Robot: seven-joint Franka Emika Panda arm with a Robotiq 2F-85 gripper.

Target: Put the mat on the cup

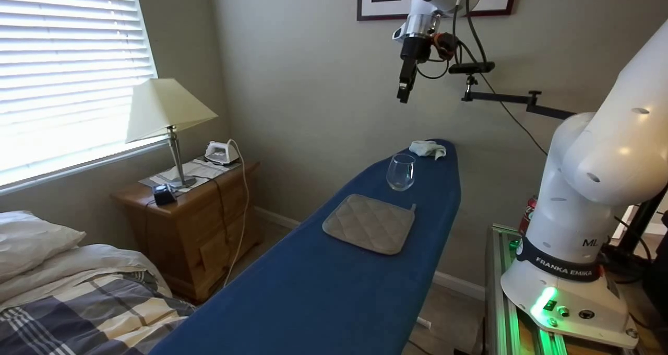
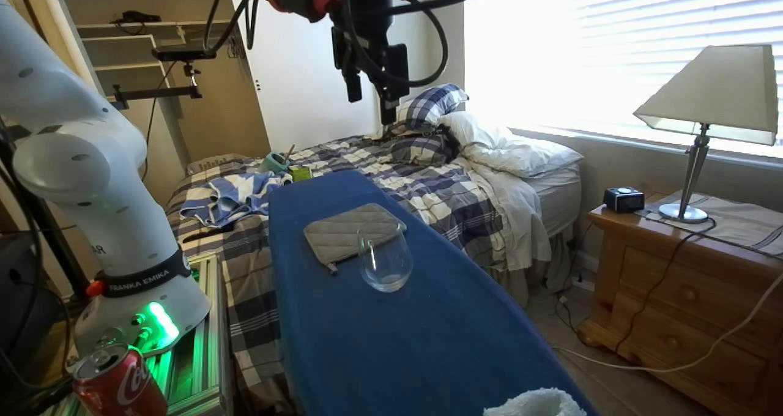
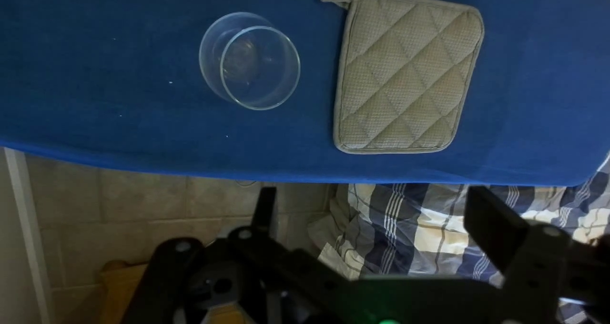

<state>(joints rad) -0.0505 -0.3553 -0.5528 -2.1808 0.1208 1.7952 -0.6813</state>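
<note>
The pincer (image 3: 371,197) is black. Below it, the ironing board (image 1: 313,297) is plain blue; the mat (image 3: 410,78), grey-beige with stitched diamonds; the cup (image 3: 259,69), clear and colourless; the bedding (image 3: 414,228), navy, white and cream plaid; the cloth (image 1: 428,149), plain white.

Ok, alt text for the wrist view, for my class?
Seen from above, a clear cup stands left of a quilted beige mat, a gap between them, on a blue ironing board. The open, empty gripper shows at the bottom, partly against plaid bedding.
</note>
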